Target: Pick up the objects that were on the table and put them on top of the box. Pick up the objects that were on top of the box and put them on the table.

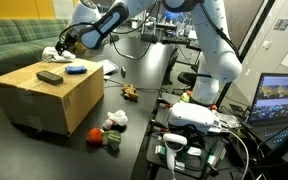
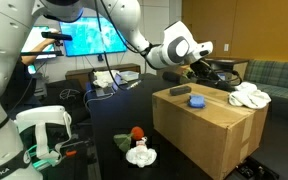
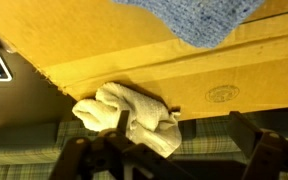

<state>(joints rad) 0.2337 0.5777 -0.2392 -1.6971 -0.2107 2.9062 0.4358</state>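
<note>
the white cloth (image 3: 124, 115) lies bunched at one edge of the box (image 1: 44, 100) on the table (image 1: 139, 125), near a blue cloth (image 3: 194, 20). to lift it well, the arm should probably descend straight onto the thickest fold, without nudging it over the edge. the hand (image 3: 174, 150) hovers just beside it, fingers spread wide, holding and touching nothing.
</note>
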